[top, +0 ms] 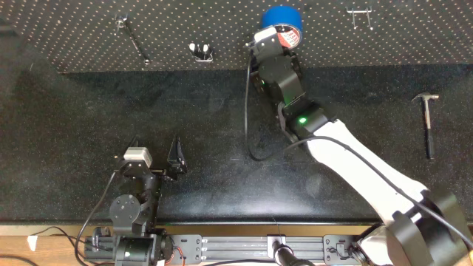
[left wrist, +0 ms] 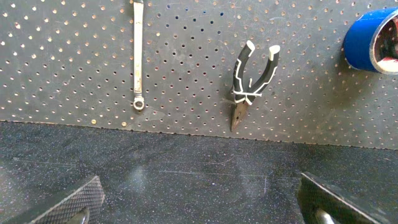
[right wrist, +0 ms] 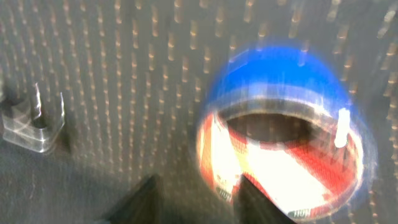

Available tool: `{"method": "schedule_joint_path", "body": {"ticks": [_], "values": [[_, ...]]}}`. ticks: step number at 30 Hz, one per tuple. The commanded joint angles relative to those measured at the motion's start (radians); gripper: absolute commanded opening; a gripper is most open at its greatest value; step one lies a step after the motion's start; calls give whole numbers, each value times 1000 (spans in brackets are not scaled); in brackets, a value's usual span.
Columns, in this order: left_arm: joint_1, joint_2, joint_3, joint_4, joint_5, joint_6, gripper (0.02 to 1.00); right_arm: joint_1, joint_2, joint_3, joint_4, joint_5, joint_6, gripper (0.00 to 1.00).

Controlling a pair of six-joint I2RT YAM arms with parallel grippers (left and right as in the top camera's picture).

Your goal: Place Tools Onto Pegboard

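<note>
A blue tape roll [top: 283, 22] hangs high on the pegboard [top: 66, 44], also seen as the tape roll [right wrist: 283, 118] with a white peg [right wrist: 341, 127] inside its hole. My right gripper [top: 267, 41] is right at the roll's left rim. In its wrist view the right gripper [right wrist: 199, 202] has its fingers apart, with the rim showing between them. A wrench [left wrist: 137, 56] and black pliers [left wrist: 250, 84] hang on the board. A hammer [top: 427, 122] lies on the table at the right. My left gripper [top: 157, 153] rests open near its base, holding nothing.
A bare metal hook [top: 360, 16] sits on the pegboard at the upper right. A clear double hook [right wrist: 31, 121] is on the board beside the roll. The dark table mat [top: 207, 118] spreads between the arms. A black cable loops below the right wrist.
</note>
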Motion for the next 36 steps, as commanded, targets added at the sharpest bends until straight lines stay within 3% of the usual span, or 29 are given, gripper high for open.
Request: {"method": "schedule_joint_path", "body": {"ticks": [1,5,9,10,11,13,14,15,17,18,19,24,26,36], "values": [[3,-8,-2,-6,15,16,998,-95,-151,-5,-678,-74,255,930],[3,-8,-2,-6,15,16,998,-362,-223,-5,-1005,-150,252,941],[3,-8,-2,-5,15,16,998,-625,-259,-5,-1139,-144,115,956],[3,-8,-2,-5,15,16,998,-682,-259,-5,-1185,-109,84,958],[3,-8,-2,-6,15,16,998,-729,-259,-5,-1199,-108,13,961],[3,-8,-2,-6,15,16,1000,-750,-257,-5,-1221,-111,-7,965],[3,-8,-2,-6,15,16,998,-750,-257,-8,-1252,-113,-98,967],[3,-8,-2,-6,15,16,998,-761,-258,-23,-1213,-191,-237,969],[3,-8,-2,-6,15,16,998,-821,-256,-48,-1146,-253,-305,972],[3,-8,-2,-5,15,16,1000,-881,-249,-48,-1134,-335,-416,972],[3,-8,-2,-6,15,16,998,-949,-244,-50,-1119,-366,-468,974],[3,-8,-2,-5,15,16,998,-1289,-144,-61,-1006,-398,-690,972],[3,-8,-2,-5,15,16,998,-1304,-71,-61,-979,-357,-700,974],[3,-8,-2,-6,15,16,998,-1295,150,-61,-809,-362,-755,974]]}}
